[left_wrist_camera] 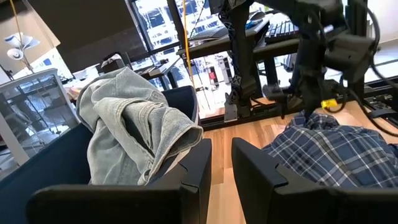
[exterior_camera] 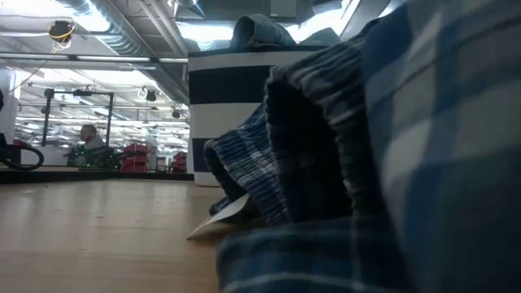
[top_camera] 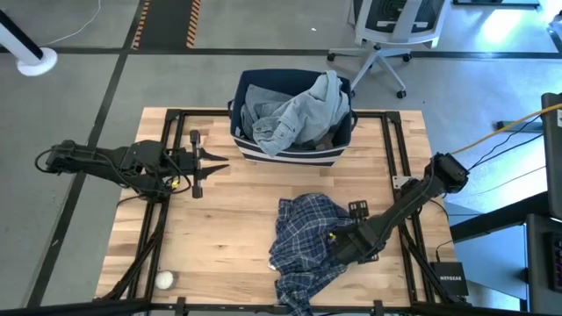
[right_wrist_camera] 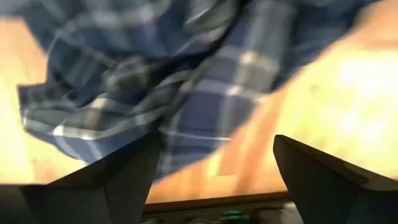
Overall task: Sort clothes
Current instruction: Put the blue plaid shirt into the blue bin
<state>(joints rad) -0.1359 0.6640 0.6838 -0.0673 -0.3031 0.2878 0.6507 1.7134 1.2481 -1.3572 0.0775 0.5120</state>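
the blue plaid garment [top_camera: 303, 246] lies crumpled on the wooden desk [top_camera: 228, 228] at its near edge, toward the right side; in the low view its folds [exterior_camera: 350, 155] fill most of the frame, with a small white tag [exterior_camera: 220, 218] sticking out onto the wood. the right tool [top_camera: 338, 246] sits low at the garment's right edge, its fingers spread apart in the right wrist view with the plaid cloth [right_wrist_camera: 186, 81] ahead of them and nothing clamped between them. a small white ball [top_camera: 164, 280] rests near the desk's near left corner, well apart from the cloth. farther back, the left tool [top_camera: 211, 164] hangs over the left part of the desk, its fingers [left_wrist_camera: 193, 168] apart and empty, pointing toward the bin. at the far edge stands the navy striped bin [top_camera: 290, 154], holding a grey-blue denim-like garment [top_camera: 303, 114] that is heaped above the rim and drapes over it [left_wrist_camera: 134, 124]. beyond the desk an office chair [top_camera: 391, 31] stands on the floor.
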